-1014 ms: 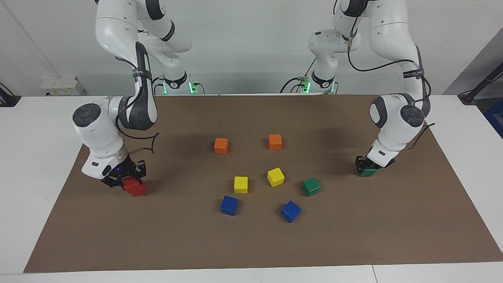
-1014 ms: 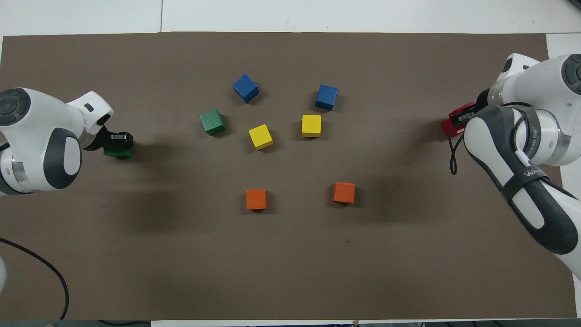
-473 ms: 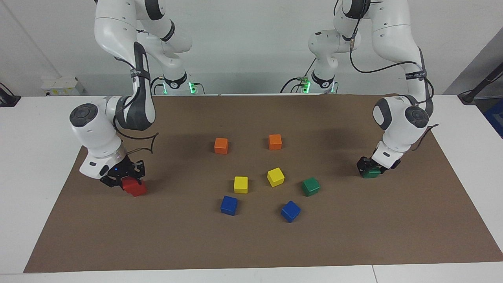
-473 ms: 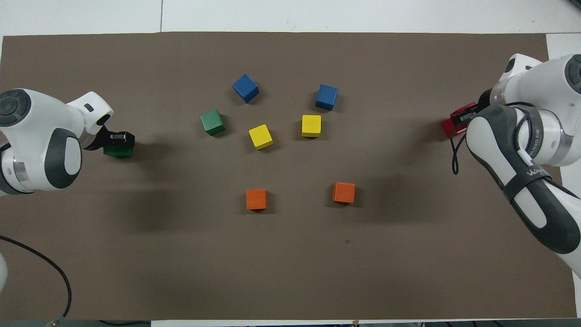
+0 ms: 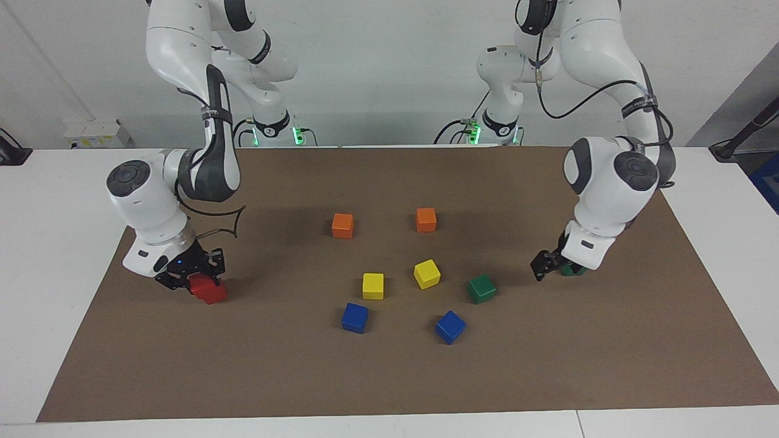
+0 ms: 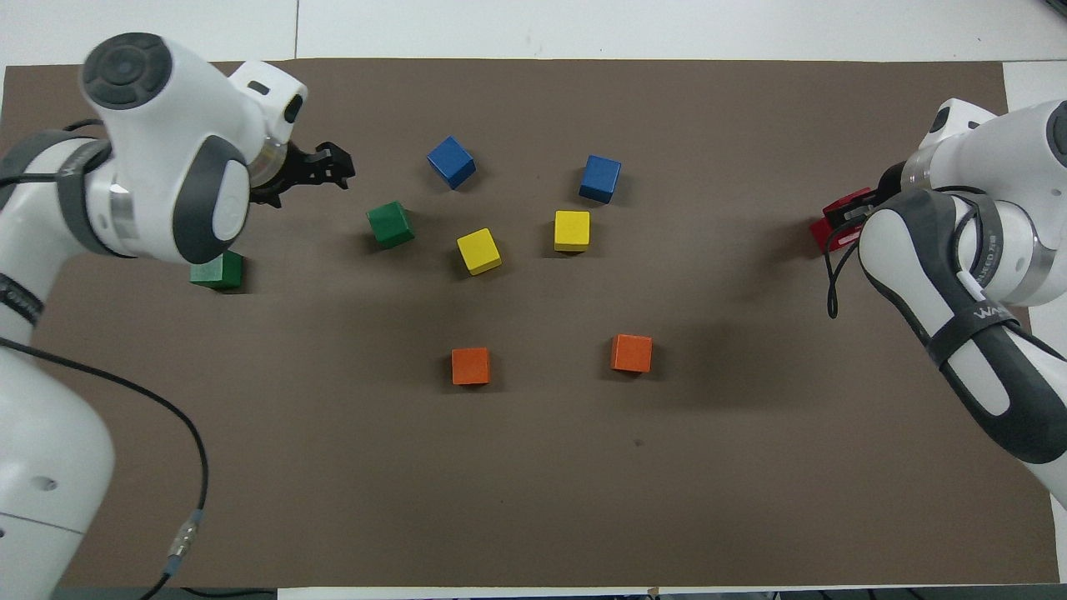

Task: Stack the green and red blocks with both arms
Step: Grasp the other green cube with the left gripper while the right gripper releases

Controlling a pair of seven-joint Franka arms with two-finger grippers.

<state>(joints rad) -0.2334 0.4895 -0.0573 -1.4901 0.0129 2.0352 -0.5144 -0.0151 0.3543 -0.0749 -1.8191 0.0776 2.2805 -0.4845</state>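
Left arm's end of the surface (image 6: 583, 25): one dark green plain cube (image 6: 218, 271) sits on the brown mat (image 6: 533, 483) near that short edge, touched by nothing. The left gripper (image 6: 329, 167) hangs over the mat between this cube and the second dark green plain cube (image 6: 390, 224). Its jaws are spread and empty.

Relation governing the next move: the second green cube lies from the left jaws toward the middle of the surface, close by and apart from them. The left arm is plainly the nearer of the two. This cube stands slightly turned against the mat's edges (a cube has no long axis, so only the turn of its faces matters). In my judgement the jaws would need to square up to a pair of its faces before descending.

Right arm's end: the right gripper (image 5: 193, 277) is low over the mat near that short edge, jaws clenched on a bright red plain cube (image 5: 209, 291). No second red cube sits beneath it. No green stack exists yet.
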